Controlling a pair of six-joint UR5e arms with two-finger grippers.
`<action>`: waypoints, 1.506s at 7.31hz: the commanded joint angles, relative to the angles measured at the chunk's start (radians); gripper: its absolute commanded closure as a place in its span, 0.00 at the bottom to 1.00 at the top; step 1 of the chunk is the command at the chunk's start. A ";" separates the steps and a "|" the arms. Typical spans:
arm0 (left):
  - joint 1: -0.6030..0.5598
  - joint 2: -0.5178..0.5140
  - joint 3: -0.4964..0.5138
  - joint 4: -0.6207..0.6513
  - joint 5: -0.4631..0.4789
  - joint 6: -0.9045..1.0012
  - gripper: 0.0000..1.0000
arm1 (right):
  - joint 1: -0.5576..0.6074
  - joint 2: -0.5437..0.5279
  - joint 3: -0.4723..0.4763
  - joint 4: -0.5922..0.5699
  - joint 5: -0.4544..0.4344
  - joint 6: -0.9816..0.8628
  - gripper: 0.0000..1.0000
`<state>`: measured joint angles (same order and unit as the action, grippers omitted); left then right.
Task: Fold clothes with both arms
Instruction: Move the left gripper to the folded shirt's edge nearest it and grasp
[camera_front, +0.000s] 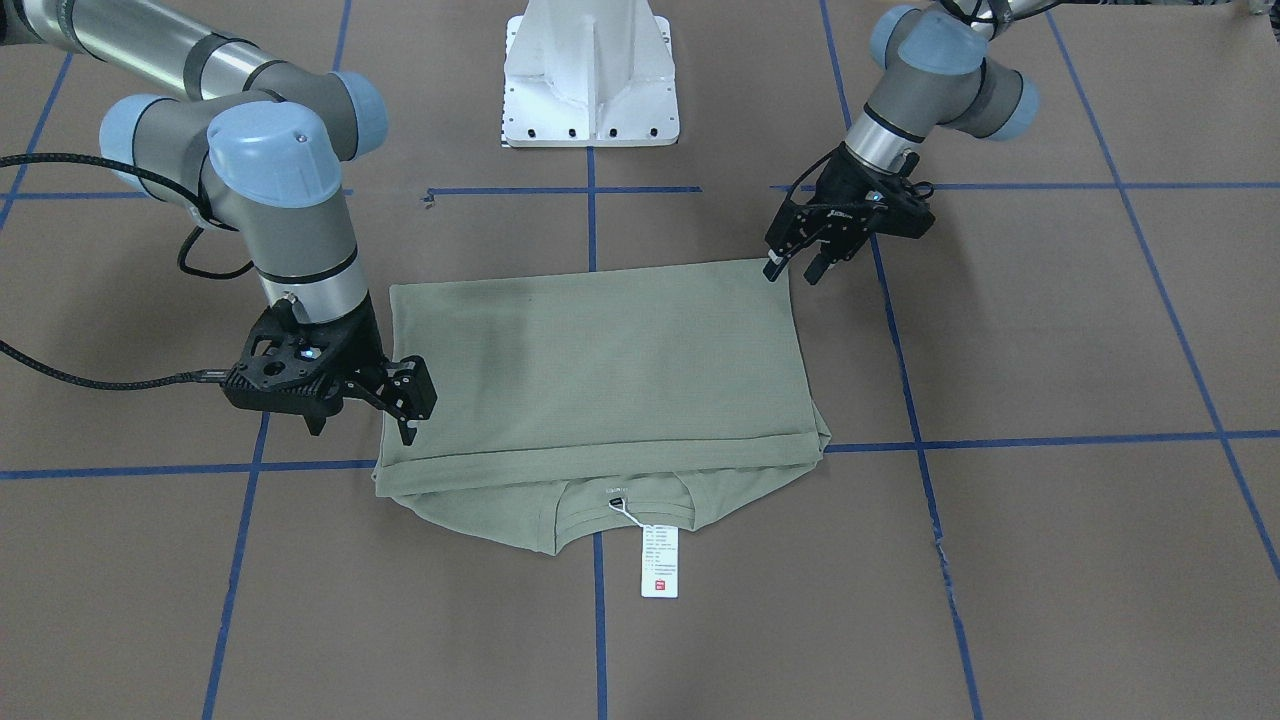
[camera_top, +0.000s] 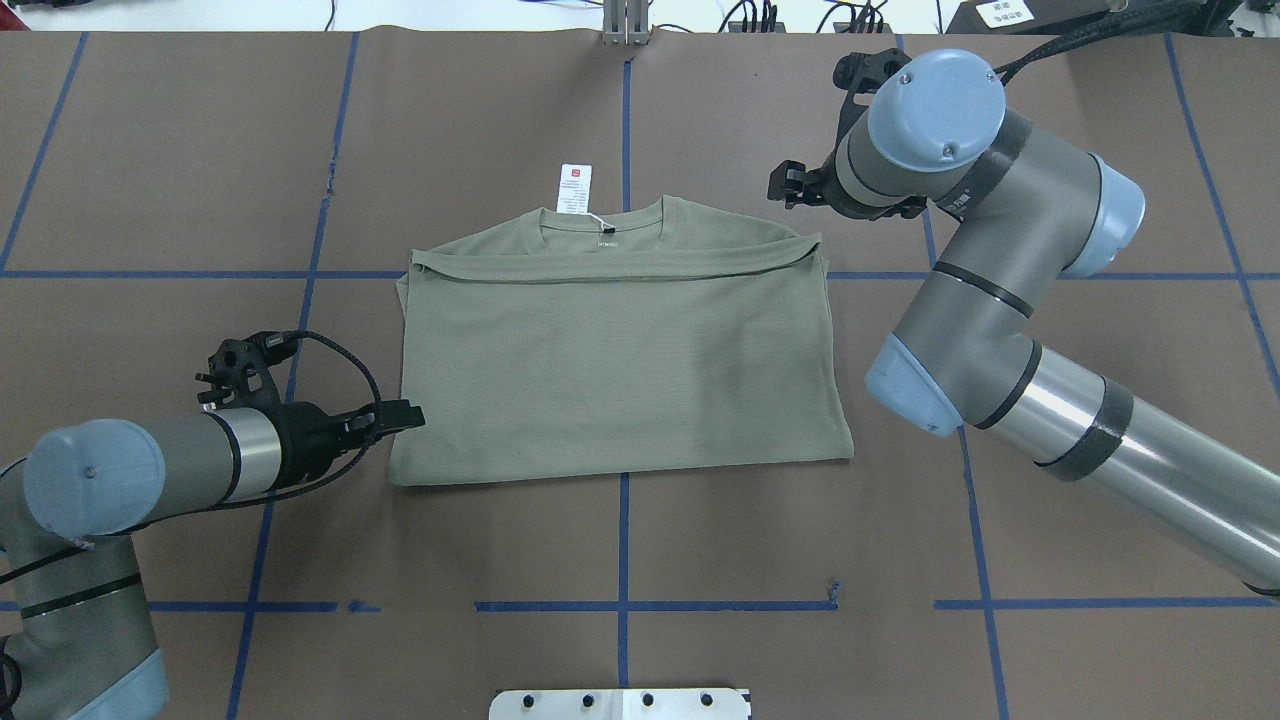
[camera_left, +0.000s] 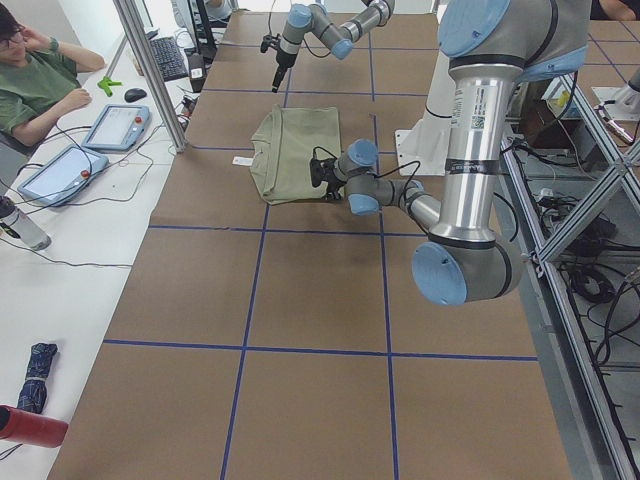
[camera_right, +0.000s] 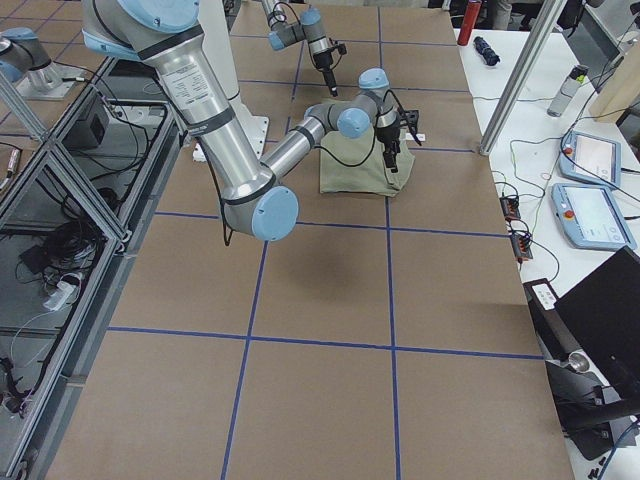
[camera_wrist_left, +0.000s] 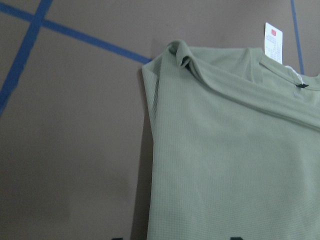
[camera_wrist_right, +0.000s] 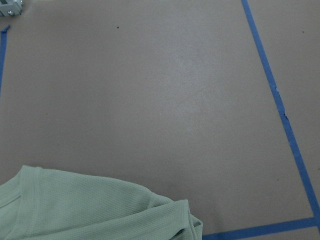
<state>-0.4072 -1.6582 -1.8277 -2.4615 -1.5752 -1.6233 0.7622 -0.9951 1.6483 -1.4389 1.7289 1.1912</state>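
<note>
The left gripper (camera_front: 793, 266) is hanging with its 2 fingers spread and nothing between them, just over the shirt's (camera_front: 600, 370) near corner on the robot's left. In the left wrist view, 2 dark fingertips are peeking in at the bottom edge, well apart, one above green knit and the other above the bare table. The right gripper (camera_front: 365, 422) is likewise standing spread and gripping nothing, and is poised at the shirt's far corner on the robot's right, beside the folded shoulder edge. Neither one is touching the fabric.

The sage-green shirt is lying flat in the middle of the table (camera_front: 1050, 560), folded into a rough rectangle. Its lower part is lying doubled up over the chest, and its hem is running straight across just short of the collar (camera_front: 620, 495). The collar is pointing away from the robot, and the white hang tag (camera_front: 659, 562) is trailing from it on a string onto the brown table surface. Blue tape lines (camera_front: 1050, 440) are crossing the table in a grid, and the white base pedestal (camera_front: 590, 80) is standing at the robot's side of it.
</note>
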 joint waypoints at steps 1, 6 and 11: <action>0.042 0.000 0.005 -0.001 0.015 -0.018 0.23 | -0.001 0.000 -0.001 0.000 0.000 -0.001 0.00; 0.045 0.000 0.013 -0.001 0.015 -0.018 0.27 | -0.001 -0.002 -0.001 0.000 0.000 -0.001 0.00; 0.062 0.003 0.015 -0.001 0.018 -0.020 0.39 | -0.004 -0.002 -0.001 0.000 0.000 -0.001 0.00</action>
<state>-0.3462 -1.6573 -1.8143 -2.4620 -1.5576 -1.6424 0.7593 -0.9968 1.6475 -1.4389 1.7280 1.1904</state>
